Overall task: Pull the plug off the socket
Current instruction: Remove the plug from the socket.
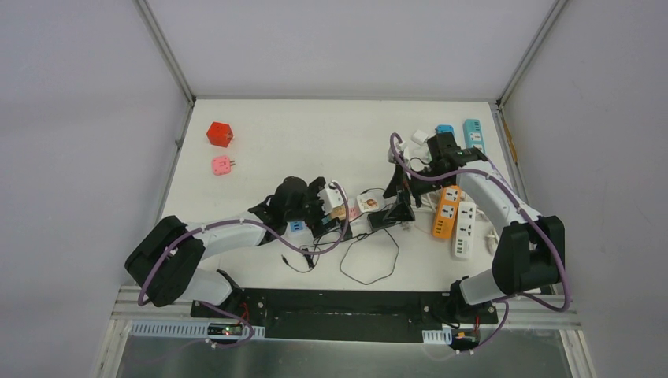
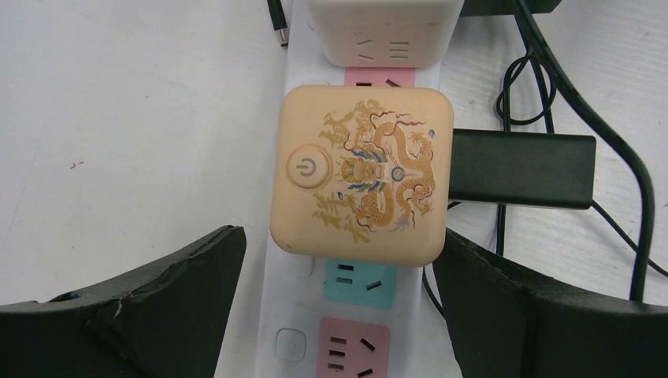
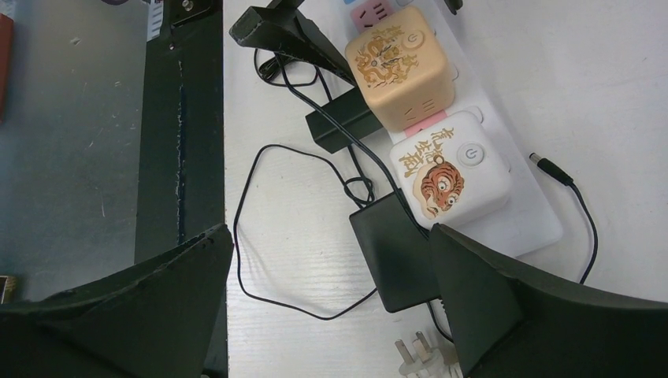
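Straddling the dragon plug (image 2: 361, 173), the spread left gripper (image 2: 339, 244) should pinch its smooth, rigid sides; light, probably tightly seated.

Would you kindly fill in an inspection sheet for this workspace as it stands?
Surface: white table, no spills seen.
Job's things: dragon cube plug seated in white power strip, tiger cube plug next to it.
Clutter: red cube, pink cube far left; orange strip right.
Grippers: left gripper open, straddling the strip by the dragon cube; right gripper open, empty.
Cables: thin black cable looped loose by black adapter.
Surroundings: grey walls, metal frame rails, dark bench edge.
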{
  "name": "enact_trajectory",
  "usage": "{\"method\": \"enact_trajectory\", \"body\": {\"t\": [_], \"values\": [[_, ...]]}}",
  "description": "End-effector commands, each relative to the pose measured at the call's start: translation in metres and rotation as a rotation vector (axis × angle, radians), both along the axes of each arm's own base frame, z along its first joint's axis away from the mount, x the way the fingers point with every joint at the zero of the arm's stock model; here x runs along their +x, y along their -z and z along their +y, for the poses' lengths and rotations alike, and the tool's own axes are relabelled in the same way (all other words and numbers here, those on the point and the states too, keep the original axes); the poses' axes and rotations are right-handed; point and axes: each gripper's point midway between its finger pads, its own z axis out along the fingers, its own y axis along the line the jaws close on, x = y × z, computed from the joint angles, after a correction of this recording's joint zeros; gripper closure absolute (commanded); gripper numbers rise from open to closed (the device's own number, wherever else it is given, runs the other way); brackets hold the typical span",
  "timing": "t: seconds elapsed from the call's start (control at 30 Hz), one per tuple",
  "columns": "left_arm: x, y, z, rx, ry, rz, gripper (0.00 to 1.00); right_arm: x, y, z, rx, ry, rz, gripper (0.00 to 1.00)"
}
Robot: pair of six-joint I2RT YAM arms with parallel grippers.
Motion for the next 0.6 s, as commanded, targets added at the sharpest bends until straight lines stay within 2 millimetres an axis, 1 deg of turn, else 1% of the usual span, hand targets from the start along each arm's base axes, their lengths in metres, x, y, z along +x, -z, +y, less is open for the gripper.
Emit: {"method": "enact_trajectory", "body": {"t": [0.0,0.17,0.3,0.43,0.53,0.57], "values": [[0.0085,-0.0306,-0.0198,-0.100,0.037,-0.064,0.09,0.0055,-0.0137,0.0045,0.046,-0.027,-0.050,0.00],[0.0093,-0.0306,-0.0222,-0.113,0.041,-0.064,0.10,0.0054,-0.0112,0.0044,0.041,-0.028,-0.040,0.00],[0.0103,-0.0276,-0.0242,-0.100,0.044,-0.047,0.18,0.0060,-0.0103,0.0042,0.037,-0.028,-0.039,0.00],[0.0101,-0.0240,-0.0253,-0.089,0.051,-0.035,0.23,0.0058,-0.0097,0.0043,0.036,-0.029,-0.036,0.00],[0.0086,-0.0233,-0.0255,-0.080,0.061,-0.029,0.30,0.0060,-0.0091,0.0042,0.035,-0.028,-0.035,0.00],[0.0077,-0.0227,-0.0254,-0.074,0.067,-0.027,0.35,0.0057,-0.0091,0.0044,0.035,-0.029,-0.033,0.00]]}}
